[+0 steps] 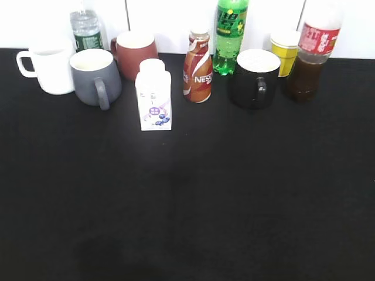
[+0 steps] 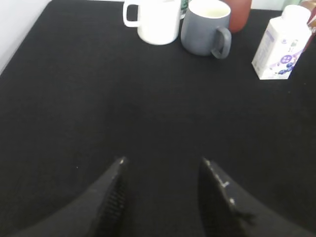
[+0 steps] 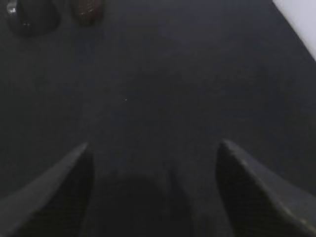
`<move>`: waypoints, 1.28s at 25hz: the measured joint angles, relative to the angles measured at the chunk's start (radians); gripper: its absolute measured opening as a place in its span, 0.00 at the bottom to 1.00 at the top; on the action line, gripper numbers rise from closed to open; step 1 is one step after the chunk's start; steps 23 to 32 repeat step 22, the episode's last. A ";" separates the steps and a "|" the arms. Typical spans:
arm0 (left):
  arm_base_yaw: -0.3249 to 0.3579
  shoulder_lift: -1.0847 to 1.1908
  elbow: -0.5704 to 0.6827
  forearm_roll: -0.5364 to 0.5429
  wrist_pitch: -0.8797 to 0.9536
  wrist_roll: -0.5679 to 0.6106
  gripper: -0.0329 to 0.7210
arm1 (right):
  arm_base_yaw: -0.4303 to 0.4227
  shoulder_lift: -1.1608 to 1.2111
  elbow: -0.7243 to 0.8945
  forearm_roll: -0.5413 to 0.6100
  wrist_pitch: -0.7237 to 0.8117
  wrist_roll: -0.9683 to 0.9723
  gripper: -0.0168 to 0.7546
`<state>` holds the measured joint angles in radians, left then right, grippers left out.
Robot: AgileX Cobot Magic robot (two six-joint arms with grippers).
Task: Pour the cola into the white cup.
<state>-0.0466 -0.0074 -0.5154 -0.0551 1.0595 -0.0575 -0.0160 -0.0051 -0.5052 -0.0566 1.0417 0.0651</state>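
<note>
The cola (image 1: 312, 55) stands upright at the back right of the black table, with a red label and dark liquid; its base shows in the right wrist view (image 3: 87, 11). The white cup (image 1: 50, 65) stands at the back left with its handle to the left; it also shows in the left wrist view (image 2: 157, 19). Neither gripper appears in the exterior view. My left gripper (image 2: 163, 160) is open and empty above bare table, well short of the white cup. My right gripper (image 3: 154, 145) is open and empty, well short of the cola.
Along the back row stand a water bottle (image 1: 87, 28), a grey mug (image 1: 95, 76), a brown-red mug (image 1: 135, 52), a white milk carton (image 1: 154, 95), a Nescafe bottle (image 1: 198, 67), a green soda bottle (image 1: 230, 35), a black mug (image 1: 256, 77) and a yellow cup (image 1: 285, 51).
</note>
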 joint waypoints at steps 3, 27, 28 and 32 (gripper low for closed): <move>0.003 0.000 0.000 0.000 0.000 0.000 0.51 | 0.000 -0.001 0.000 0.001 0.000 0.000 0.78; 0.003 0.000 0.000 0.000 0.000 0.000 0.50 | 0.000 -0.001 0.000 0.001 0.000 0.000 0.78; 0.003 0.000 0.000 0.000 0.000 0.000 0.50 | 0.000 -0.001 0.000 0.001 0.000 0.000 0.78; 0.003 0.000 0.000 0.000 0.000 0.000 0.50 | 0.000 -0.001 0.000 0.001 0.000 0.000 0.78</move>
